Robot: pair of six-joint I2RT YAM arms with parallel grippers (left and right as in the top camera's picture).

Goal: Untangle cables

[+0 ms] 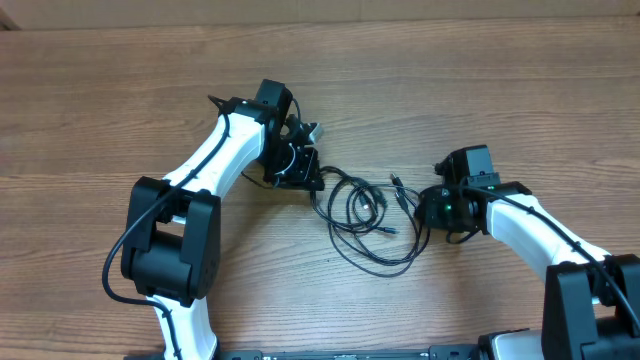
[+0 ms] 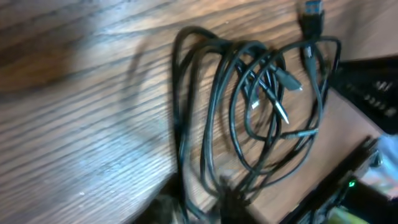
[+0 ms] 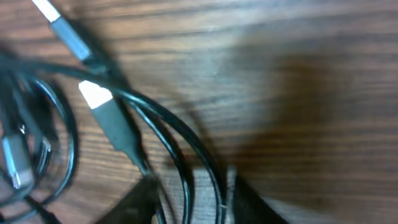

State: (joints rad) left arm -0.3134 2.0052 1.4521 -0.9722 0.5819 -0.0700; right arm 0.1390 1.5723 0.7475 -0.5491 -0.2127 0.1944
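Observation:
The cables [image 1: 365,215] lie as a loose bundle of thin black loops on the wooden table, between my two grippers. My left gripper [image 1: 305,175] sits at the bundle's left end. In the left wrist view its blurred dark fingers [image 2: 168,210] stand apart, with a few strands of the cables [image 2: 261,99] running between them. My right gripper [image 1: 425,205] is at the bundle's right end. Its jaws stand apart around three strands of the cables [image 3: 186,180], the right strand close to one finger [image 3: 249,202]. A white-tipped plug [image 3: 96,93] lies just ahead.
The wooden table [image 1: 120,110] stretches on all sides, its far edge along the top of the overhead view. The right arm's black housing with a green light [image 2: 351,183] is close to the bundle in the left wrist view. A blue-tipped plug [image 2: 314,9] lies at the bundle's far end.

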